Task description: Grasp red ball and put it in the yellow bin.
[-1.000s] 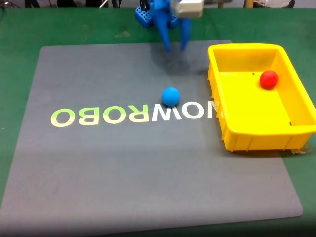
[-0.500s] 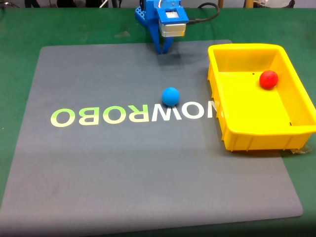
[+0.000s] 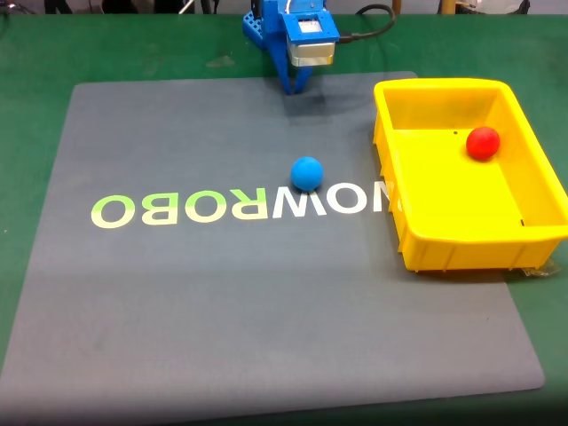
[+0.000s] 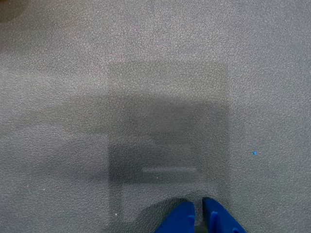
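i'm reading this from the camera's side of the table outward. nearest me the grey mat is lying flat on the green table, its printed lettering running across the middle, upside down from where i'm watching. just past the lettering the blue ball is sitting loose on the mat, touching nothing. to the right in the fixed view the bin is resting over the mat's right edge, and the red ball is lying inside it, on the floor near the far right wall. farthest back, at the mat's top edge, the gripper is hanging point-down over the mat, well apart from both balls and the bin. in the wrist view the gripper is showing its two blue fingertips almost together, only a thin slit between them and nothing in it, so i'm taking it as closed and empty, looking at bare mat and its own shadow. judging from this, the task's main work is looking done: the red ball is in the bin and nothing is being carried. i'm seeing nothing left but parking the arm; the blue ball isn't part of the job.
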